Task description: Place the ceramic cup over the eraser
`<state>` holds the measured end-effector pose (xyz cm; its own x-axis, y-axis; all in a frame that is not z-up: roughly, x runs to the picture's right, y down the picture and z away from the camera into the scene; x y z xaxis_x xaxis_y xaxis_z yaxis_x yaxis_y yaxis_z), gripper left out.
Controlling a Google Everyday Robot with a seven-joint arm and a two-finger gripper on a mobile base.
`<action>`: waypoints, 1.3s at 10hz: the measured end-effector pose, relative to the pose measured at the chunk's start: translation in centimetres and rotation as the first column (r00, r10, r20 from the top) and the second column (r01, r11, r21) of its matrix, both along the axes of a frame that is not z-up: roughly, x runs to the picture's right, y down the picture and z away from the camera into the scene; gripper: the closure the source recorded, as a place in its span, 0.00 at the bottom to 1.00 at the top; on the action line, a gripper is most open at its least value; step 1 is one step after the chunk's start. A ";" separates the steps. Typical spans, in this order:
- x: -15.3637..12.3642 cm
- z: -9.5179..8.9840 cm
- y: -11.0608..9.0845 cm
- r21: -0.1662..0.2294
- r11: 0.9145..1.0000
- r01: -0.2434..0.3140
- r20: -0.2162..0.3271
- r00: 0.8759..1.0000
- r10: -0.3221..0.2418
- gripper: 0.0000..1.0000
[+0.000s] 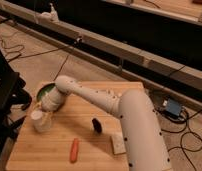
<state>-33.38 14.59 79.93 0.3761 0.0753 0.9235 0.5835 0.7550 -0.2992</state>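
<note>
Tool: the tool (43,111) is sitting at the left end of the tabletop, right on top of the ceramic cup, with its fingers pressed together and pinching the cup at its rim.
Ceramic cup: the ceramic cup (40,123) is standing near the left edge of the tabletop, just in front of the green bowl, with its white body showing below the tool.
Eraser: the eraser (96,125) is lying near the middle of the tabletop, well apart from the cup and to its right, with nothing covering it.
Arm: the white arm (106,102) is reaching from the lower right across the tabletop toward the left, its wrist bending down over the cup.
Green bowl: the green bowl (44,91) is resting at the back left of the tabletop, partly hidden by the wrist of the arm.
Carrot: the orange carrot (74,150) is lying toward the front edge, between the cup and the eraser but nearer the camera.
Block: a flat grey-white block (117,143) is lying to the right of the carrot, just beside the base of the arm.
Tabletop: the wooden tabletop (49,152) is carrying all of these things.
Floor: cables (24,52) are trailing over the floor behind the tabletop, and a small blue box (172,108) is sitting on the floor to the right.
</note>
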 end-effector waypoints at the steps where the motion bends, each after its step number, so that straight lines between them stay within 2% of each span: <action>1: 0.0 -0.2 -0.1 0.007 1.000 -0.002 0.003 1.000 0.002 1.00; 7: 2.0 -2.5 -2.2 0.072 0.996 -0.043 -0.004 0.999 0.044 1.00; 10: 4.9 -4.5 -3.6 0.085 0.993 -0.084 -0.028 0.996 0.087 1.00; 13: 8.3 -6.1 -4.9 0.107 0.989 -0.104 -0.082 0.990 0.113 1.00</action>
<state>-25.03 9.66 73.81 0.4505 0.0271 0.8924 0.4713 0.8416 -0.2636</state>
